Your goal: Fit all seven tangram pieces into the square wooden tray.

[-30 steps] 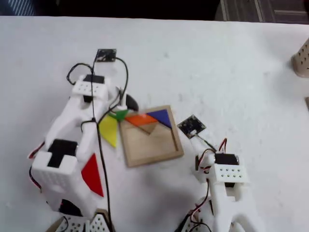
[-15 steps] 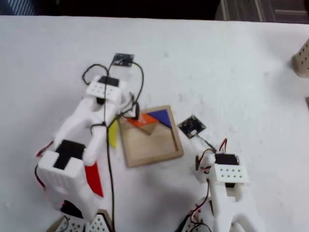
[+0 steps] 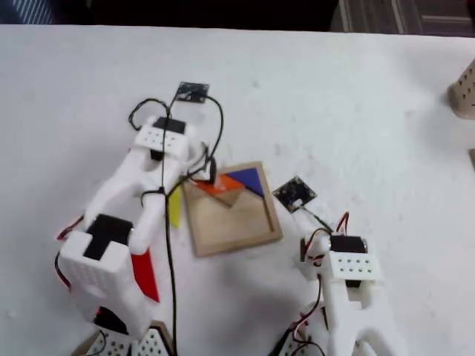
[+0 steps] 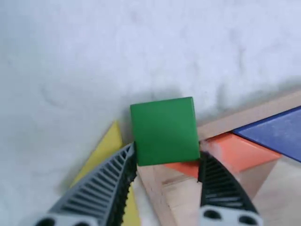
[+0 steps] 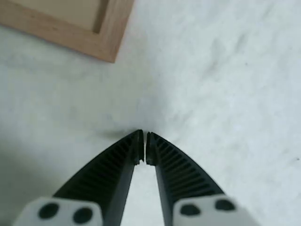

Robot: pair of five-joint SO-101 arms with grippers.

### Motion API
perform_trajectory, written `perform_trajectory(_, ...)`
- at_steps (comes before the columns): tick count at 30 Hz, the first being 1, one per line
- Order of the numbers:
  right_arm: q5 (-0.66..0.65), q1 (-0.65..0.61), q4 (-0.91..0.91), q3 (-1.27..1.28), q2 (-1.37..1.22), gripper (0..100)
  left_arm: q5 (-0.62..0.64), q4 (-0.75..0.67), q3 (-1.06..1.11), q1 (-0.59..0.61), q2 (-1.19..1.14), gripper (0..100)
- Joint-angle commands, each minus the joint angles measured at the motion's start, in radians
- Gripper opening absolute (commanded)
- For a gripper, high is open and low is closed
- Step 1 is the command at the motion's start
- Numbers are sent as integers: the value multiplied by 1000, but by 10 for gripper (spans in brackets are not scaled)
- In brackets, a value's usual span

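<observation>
Left gripper [image 4: 167, 154] fingers clamp the green square [image 4: 163, 129] at the tray [image 3: 234, 243] upper-left corner, mid high frame, overlapping the orange piece [image 4: 235, 151]; I'd shift it to bare tray floor, align with the rim, lower flat, then release; right gripper [image 5: 144, 148] fingers closed, empty.

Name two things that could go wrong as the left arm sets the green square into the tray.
1. The square, held in the left fingers, hangs over the rim of the tray and the orange piece; released here, it would likely land tilted, not flat.
2. One finger is above the yellow triangle; lowering could nudge it.
</observation>
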State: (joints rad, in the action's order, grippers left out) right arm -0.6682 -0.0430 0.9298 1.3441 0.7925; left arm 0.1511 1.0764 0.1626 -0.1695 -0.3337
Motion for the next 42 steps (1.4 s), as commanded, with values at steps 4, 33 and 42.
perform_trajectory(4,-12,-8,-13,-3,16,18,40,44,-78,-18,12,33)
perform_trajectory(33,-12,-8,-13,-3,16,18,204,-57,-115,85,-2,215)
perform_trajectory(42,-12,-8,-13,-3,16,18,204,95,-328,91,-185,215)
